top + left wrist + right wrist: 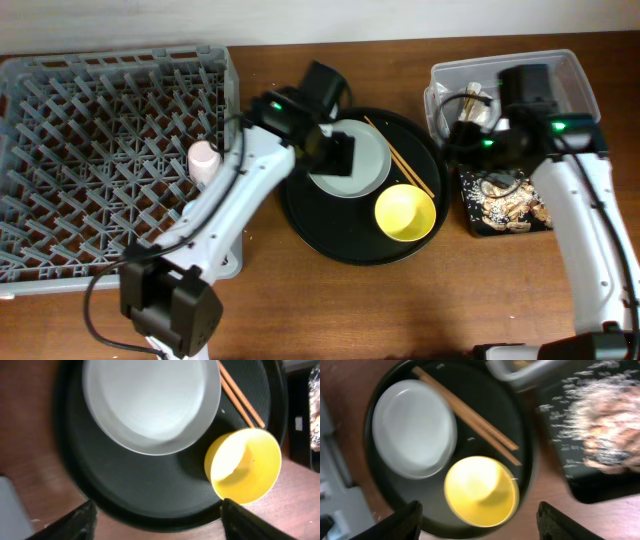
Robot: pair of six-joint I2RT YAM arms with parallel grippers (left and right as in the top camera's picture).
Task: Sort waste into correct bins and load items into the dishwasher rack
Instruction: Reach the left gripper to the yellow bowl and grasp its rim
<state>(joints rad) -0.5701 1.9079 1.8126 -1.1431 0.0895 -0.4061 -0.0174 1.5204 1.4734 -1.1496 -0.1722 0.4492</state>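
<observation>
Three items are sitting on the round black tray (330,235) in the overhead: the pale grey plate (362,165) at its upper-left, the yellow bowl (405,212) at its lower-right, and the chopsticks (400,160) lying diagonally along its upper-right. The dishwasher rack (100,150) is sitting left of the tray, with the pink cup (203,158) at the rack edge facing it. The clear tub (575,75) and flat black tray (465,215) are sitting to its right, with food scraps (510,200) lying in the flat one. I can't make out the napkin or wrapper, and the blue cup isn't showing. The left arm (240,180) is reaching over the plate and the right arm (580,190) is hanging over the bins.

Left wrist: the left gripper (159,510) is hovering above the round tray, jaws wide apart and holding nothing, with the plate straight ahead.

Right wrist: the right gripper (479,515) is also hanging with jaws apart and empty, looking down on the bowl.

My read is that the scraps are binned and rack loading is in hand, with the plate as the left arm's target. The next move calls for dropping to the plate rim, pinching the edge since it's lying flat, then carrying it left off the tray and standing it between the pegs.
</observation>
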